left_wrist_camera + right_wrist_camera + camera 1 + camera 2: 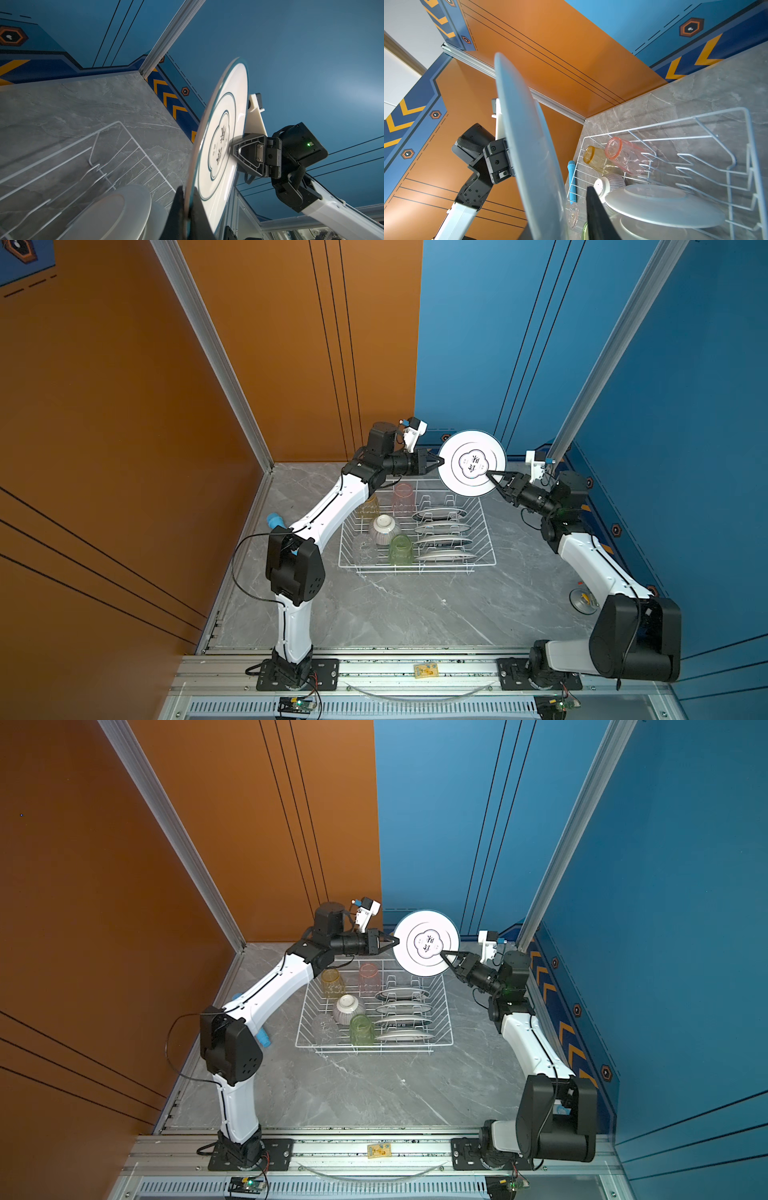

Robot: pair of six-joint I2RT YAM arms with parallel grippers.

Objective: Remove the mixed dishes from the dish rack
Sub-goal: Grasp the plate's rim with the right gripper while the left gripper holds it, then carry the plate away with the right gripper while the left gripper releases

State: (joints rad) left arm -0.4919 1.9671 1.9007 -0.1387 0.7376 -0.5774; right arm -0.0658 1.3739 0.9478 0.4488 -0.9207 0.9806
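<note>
Overhead, clear tumbler [365, 548] faint, blue cylinder [275, 521] half behind left arm [328, 506]

white dark-rimmed plate [472, 463], pink tumbler [404, 497]

1. In the left wrist view the left gripper [187, 199] is blurred and cut off by the picture's edge. Only two dark fingers show, with the rim of the held plate [220, 145] between them.
2. The right gripper [493, 480] straddles that rim. In the right wrist view only one finger [598, 216] shows and the other is hidden behind the plate, so a firm pinch cannot be told.
3. The light-blue cylinder [274, 521] is mostly hidden behind the left arm's elbow.
4. The left forearm covers part of the yellow tumbler [368, 506].
5. The clear tumbler [365, 547] is faint against the wires of the dish rack [488, 531].
6. The racked plates [440, 529] stand edge-on, so their centres are hidden.
7. The held plate's print is too small to read.
8. The green tumbler [584, 230] is cut off in the right wrist view.
</note>
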